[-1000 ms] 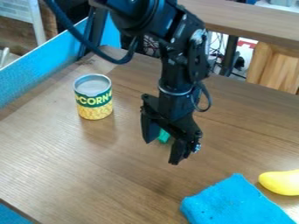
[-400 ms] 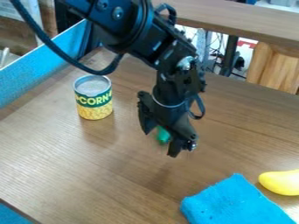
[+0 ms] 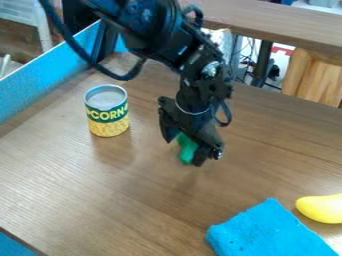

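Near the centre of the frame, my black gripper hangs slantwise with its two fingers parted, one on each side of a green thing. That spread lets them straddle it; whether both pads press on it, I cannot tell, nor whether it bears on the wooden table or sits just above. My fingers hide part of its outline, so its exact shape escapes me. Left of me, well apart, a tin can stands upright on its flat base, steady with its metal lid up. At lower right, a blue cloth lies flat, being soft, and just beside it a smooth yellow thing rests lengthwise on its rounded side, running off the right edge. As for labels, the can wears a dark green band with large yellow lettering, above a yellow lower part; I make out no writing on the cloth.
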Available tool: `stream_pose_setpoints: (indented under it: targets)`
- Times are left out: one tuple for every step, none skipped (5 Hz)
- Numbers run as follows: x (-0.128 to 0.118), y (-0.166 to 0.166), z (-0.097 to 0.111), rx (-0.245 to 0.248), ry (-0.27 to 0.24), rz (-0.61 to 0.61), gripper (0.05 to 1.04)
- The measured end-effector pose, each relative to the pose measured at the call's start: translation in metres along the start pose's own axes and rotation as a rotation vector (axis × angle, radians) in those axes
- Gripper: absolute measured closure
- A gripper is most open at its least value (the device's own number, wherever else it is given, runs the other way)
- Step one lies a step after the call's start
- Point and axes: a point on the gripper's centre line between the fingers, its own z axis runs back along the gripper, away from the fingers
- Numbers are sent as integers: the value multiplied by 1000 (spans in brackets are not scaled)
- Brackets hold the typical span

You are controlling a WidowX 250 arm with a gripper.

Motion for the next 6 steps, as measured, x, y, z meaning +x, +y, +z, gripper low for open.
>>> stream_pose_setpoints:
  targets:
    - [8,-2,-8,-5,-2,6,83]
    - [11,-1,-17,-16,10,30,83]
    - [13,-1,-28,-20,24,38,83]
    - [18,0,-30,-24,18,27,141]
    - [19,6,-33,-21,16,33,269]
    - [19,7,-33,-20,17,27,269]
